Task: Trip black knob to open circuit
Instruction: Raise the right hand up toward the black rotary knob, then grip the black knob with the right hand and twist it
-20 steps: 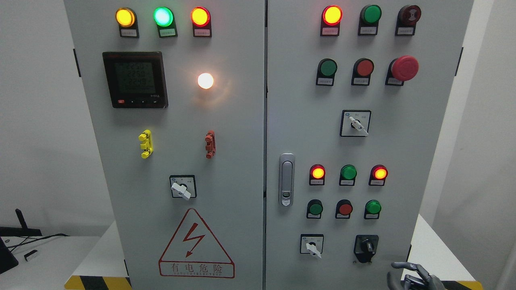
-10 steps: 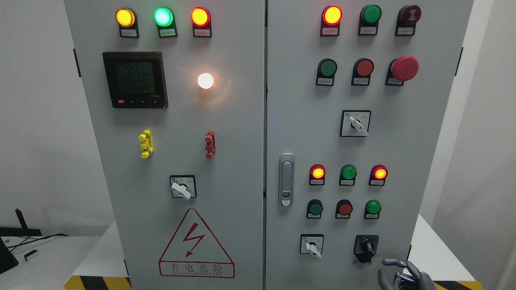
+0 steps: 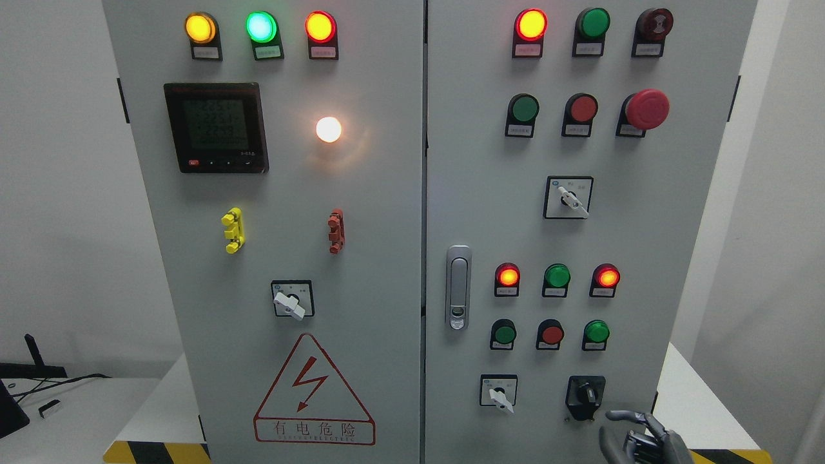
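- On the table (image 3: 77,412) at the far left, a dark stand and a loose cable lie beside the cabinet (image 3: 361,270).
- The cabinet's left door carries a digital meter (image 3: 215,127); at its 3 o'clock glows a white lamp (image 3: 329,129), and yellow, green and red lamps sit in a row above.
- Lower down that door, a white selector switch (image 3: 291,299) sits at 12 o'clock from the red warning triangle (image 3: 314,390).
- A metal door latch (image 3: 458,287) stands on the right door just past the seam.
- The right door holds rows of lamps and push buttons, with a red mushroom button (image 3: 646,109) at upper right.
- The black knob (image 3: 585,393) sits in the bottom row of the right door, at 3 o'clock from a small white switch (image 3: 498,392).
- The right hand (image 3: 635,441) rises from the bottom edge, at 5 o'clock from the black knob, just short of it, fingers (image 3: 620,415) loosely spread and empty.
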